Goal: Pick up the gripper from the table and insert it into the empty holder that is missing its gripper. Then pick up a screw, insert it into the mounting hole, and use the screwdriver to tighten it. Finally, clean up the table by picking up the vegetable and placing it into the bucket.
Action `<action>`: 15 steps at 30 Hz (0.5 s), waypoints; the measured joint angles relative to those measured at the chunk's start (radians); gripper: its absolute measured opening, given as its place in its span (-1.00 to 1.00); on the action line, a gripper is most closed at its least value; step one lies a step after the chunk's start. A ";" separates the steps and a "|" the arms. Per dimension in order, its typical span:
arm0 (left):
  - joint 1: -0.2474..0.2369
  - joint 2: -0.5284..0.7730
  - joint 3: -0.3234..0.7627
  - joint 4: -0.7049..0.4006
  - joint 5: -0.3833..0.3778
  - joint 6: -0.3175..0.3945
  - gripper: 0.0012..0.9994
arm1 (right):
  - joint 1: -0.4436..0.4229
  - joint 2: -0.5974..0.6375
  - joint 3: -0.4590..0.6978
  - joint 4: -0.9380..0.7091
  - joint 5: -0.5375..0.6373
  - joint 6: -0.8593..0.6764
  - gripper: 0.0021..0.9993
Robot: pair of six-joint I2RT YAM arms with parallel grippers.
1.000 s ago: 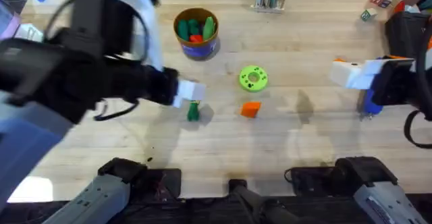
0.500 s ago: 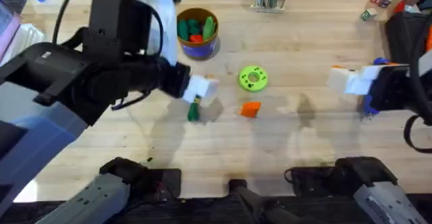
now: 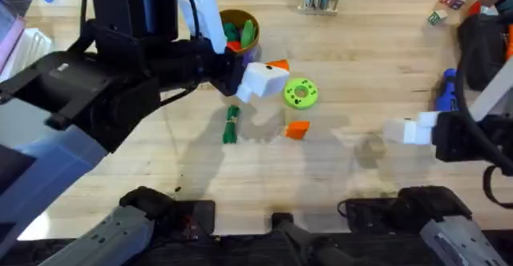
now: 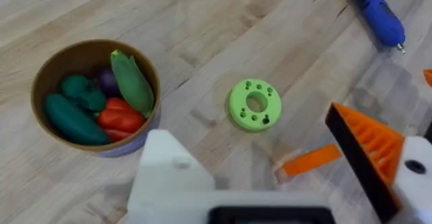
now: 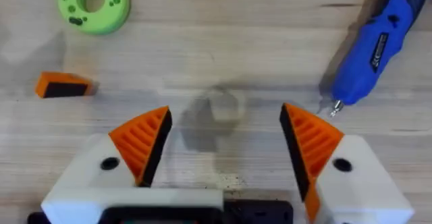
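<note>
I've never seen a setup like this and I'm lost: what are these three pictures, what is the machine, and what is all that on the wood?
It is a robot with two arms at a pale wooden table. One picture looks down from above; the other two come from cameras on each wrist.

The left claw hovers near a blue bucket with a tan rim, which holds toy vegetables. One of its fingers has a bare white top with no orange tip. The right claw is open and holds nothing.

On the table lie a bright green disc with holes, a small loose orange plastic wedge, a slim dark-green toy vegetable and a bright blue powered screwdriver.
</note>
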 joint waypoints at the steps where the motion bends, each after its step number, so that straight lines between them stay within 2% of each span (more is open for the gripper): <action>1: 0.000 0.000 0.000 0.001 0.004 0.000 0.98 | 0.000 0.000 0.000 -0.006 0.000 0.000 0.99; 8: 0.000 0.000 0.000 0.045 0.009 0.004 0.97 | 0.000 0.000 0.000 -0.005 0.000 0.000 0.98; 15: 0.000 -0.056 0.000 0.092 -0.018 0.059 0.97 | 0.000 0.000 0.000 -0.005 0.000 0.000 0.98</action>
